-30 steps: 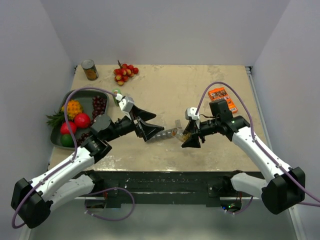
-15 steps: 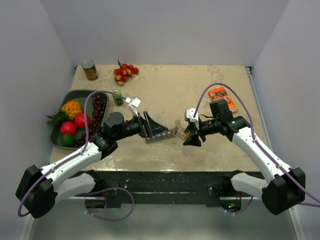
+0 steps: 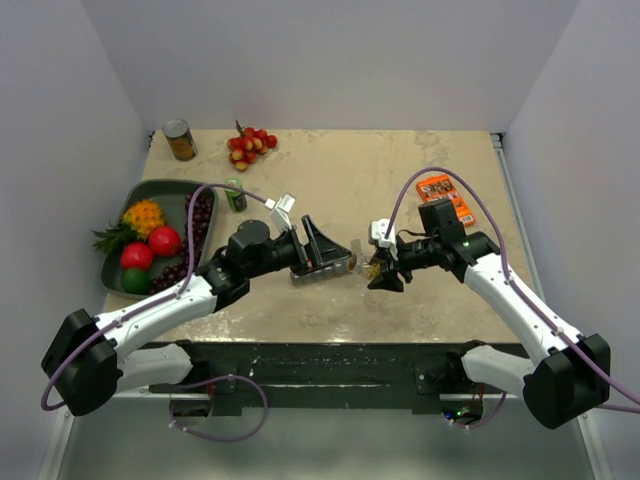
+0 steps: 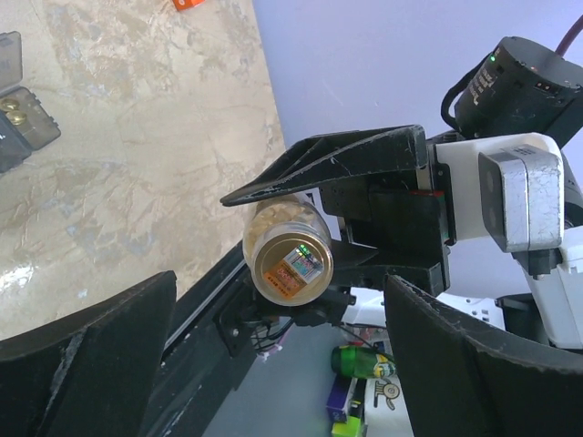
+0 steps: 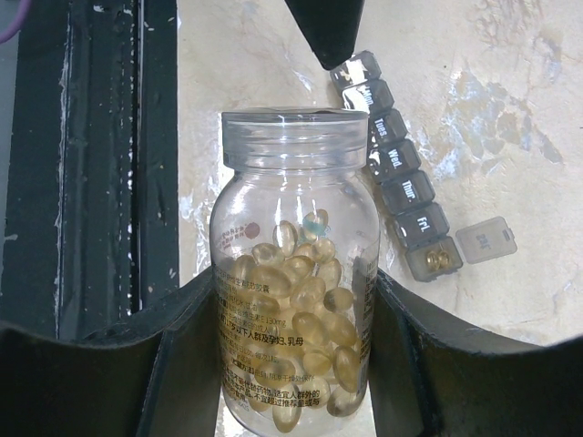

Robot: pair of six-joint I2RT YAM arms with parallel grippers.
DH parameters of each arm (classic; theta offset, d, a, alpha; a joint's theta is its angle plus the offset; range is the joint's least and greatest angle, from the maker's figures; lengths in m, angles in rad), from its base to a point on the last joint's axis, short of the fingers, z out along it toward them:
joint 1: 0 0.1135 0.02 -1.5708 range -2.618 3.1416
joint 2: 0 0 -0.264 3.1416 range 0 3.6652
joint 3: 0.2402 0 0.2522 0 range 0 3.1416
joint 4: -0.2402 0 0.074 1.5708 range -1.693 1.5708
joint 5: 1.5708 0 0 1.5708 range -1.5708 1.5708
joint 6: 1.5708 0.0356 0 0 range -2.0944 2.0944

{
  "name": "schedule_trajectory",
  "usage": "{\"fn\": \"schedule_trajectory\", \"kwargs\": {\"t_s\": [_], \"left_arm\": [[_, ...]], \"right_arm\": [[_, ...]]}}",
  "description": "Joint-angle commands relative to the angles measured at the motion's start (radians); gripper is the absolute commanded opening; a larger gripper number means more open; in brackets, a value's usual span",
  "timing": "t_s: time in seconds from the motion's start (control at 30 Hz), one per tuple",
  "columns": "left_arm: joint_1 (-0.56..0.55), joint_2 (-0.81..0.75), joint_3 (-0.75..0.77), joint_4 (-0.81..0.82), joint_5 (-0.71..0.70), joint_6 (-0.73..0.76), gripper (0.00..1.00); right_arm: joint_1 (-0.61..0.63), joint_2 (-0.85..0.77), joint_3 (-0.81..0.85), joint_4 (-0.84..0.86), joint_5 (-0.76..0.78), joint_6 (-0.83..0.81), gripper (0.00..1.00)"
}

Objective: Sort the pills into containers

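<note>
My right gripper (image 3: 381,270) is shut on the small clear bottle (image 5: 296,319), capped with a clear lid and about half full of yellowish-tan pills (image 5: 310,337). It holds the bottle above the table near the front edge. The dark-grey container strip (image 5: 398,168) lies just beyond the bottle. Its end compartment (image 5: 437,259) is open with two pills inside. In the top view the strip (image 3: 335,268) lies under my left gripper (image 3: 322,252). The left gripper (image 4: 281,314) is open and empty, facing the bottle's lid.
A dark fruit tray (image 3: 150,188) sits at the left, with a green-capped bottle (image 3: 235,195) beside it. A can (image 3: 180,140) and red-yellow berries (image 3: 250,145) are at the back. An orange packet (image 3: 445,195) lies behind the right arm.
My left arm has swung right and forward, bringing its open gripper over the strip and close to the bottle. The right gripper and bottle have barely moved.
</note>
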State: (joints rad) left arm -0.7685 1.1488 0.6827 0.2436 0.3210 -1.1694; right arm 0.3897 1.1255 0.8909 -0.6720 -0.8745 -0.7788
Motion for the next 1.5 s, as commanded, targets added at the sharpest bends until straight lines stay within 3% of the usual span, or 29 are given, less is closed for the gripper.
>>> {"fn": "schedule_trajectory", "kwargs": {"t_s": [0.0,0.33,0.73,0.83,0.87,0.9,0.97,1.0,1.13,1.2,1.3,1.33,1.4,1.43,1.47], "left_arm": [[-0.011,0.009,0.029,0.048,-0.004,-0.049,0.99],[-0.037,0.058,0.084,0.036,-0.013,-0.092,0.98],[-0.068,0.155,0.164,-0.036,0.019,-0.041,0.76],[-0.068,0.167,0.167,-0.053,0.036,-0.023,0.56],[-0.069,0.172,0.169,-0.052,0.046,-0.009,0.37],[-0.069,0.181,0.17,-0.052,0.055,0.002,0.29],[-0.068,0.19,0.175,-0.046,0.085,0.043,0.17],[-0.068,0.199,0.173,-0.043,0.096,0.066,0.16],[-0.066,0.207,0.141,0.067,0.257,0.272,0.08],[-0.061,0.212,0.133,0.143,0.334,0.443,0.07],[-0.063,0.216,0.158,0.074,0.459,0.753,0.08],[-0.064,0.212,0.164,0.009,0.487,0.934,0.11],[-0.064,0.187,0.144,-0.01,0.477,1.095,0.16],[-0.066,0.177,0.111,0.008,0.466,1.249,0.24],[-0.064,0.151,0.089,0.038,0.461,1.308,0.28]], "right_arm": [[-0.003,-0.003,-0.004,0.008,-0.001,-0.022,0.0],[-0.002,-0.001,0.002,-0.001,0.0,-0.036,0.0],[-0.003,-0.003,0.002,0.003,-0.011,-0.024,0.0],[-0.002,-0.004,0.002,0.008,-0.017,-0.016,0.0],[-0.002,-0.004,0.0,0.008,-0.018,-0.014,0.0],[-0.002,-0.003,0.0,0.011,-0.018,-0.013,0.0],[-0.003,-0.001,-0.003,0.015,-0.027,-0.001,0.0],[-0.003,-0.001,-0.007,0.025,-0.032,0.018,0.0],[-0.003,0.011,-0.02,0.069,-0.121,0.114,0.0],[-0.002,0.026,-0.018,0.084,-0.188,0.153,0.0],[-0.003,0.051,-0.007,0.086,-0.259,0.182,0.0],[-0.003,0.056,-0.007,0.091,-0.285,0.191,0.0],[-0.003,0.065,-0.015,0.115,-0.348,0.228,0.0],[-0.003,0.074,-0.02,0.124,-0.363,0.237,0.0],[-0.003,0.076,-0.026,0.13,-0.376,0.243,0.0]]}}
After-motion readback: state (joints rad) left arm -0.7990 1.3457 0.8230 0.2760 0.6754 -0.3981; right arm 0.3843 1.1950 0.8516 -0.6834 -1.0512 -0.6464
